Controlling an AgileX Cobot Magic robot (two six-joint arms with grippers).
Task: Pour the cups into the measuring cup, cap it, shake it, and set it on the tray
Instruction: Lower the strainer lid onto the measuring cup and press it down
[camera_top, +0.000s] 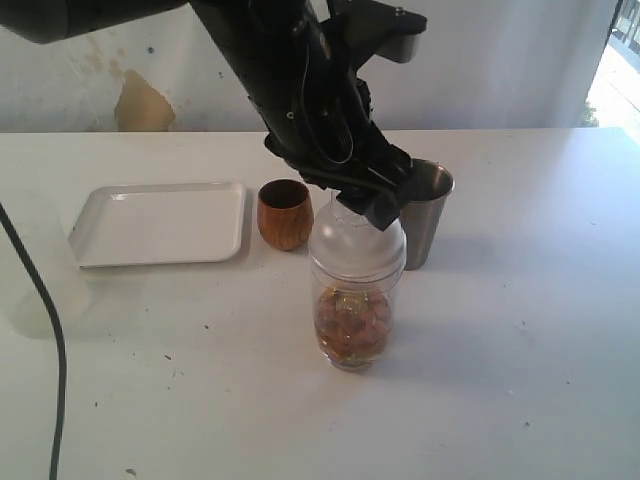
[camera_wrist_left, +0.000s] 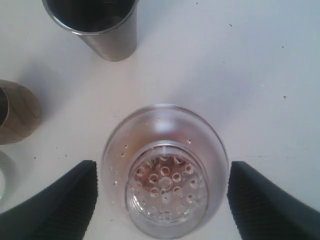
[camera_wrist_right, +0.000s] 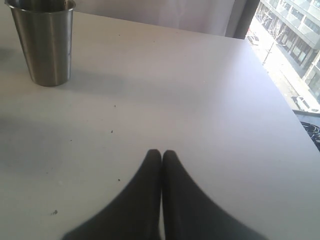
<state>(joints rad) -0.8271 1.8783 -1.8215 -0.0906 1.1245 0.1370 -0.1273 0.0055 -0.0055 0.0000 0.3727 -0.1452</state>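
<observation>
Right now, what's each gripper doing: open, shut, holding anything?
Left gripper: open, its fingers on either side of the cap, not touching it.
Right gripper: shut, holding nothing.

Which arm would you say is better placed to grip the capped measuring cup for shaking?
Probably left: the left end effector, open, straddles the cap; the right end effector is shut, off elsewhere.

The wooden cup (camera_top: 285, 214) and steel tumbler (camera_top: 425, 213) stand close behind the measuring cup (camera_top: 356, 300) and the left hand (camera_wrist_left: 161, 175) hangs over it, leaving open counter (camera_top: 520, 340) in front, to the right, and between it and the tray (camera_top: 160, 225).
</observation>
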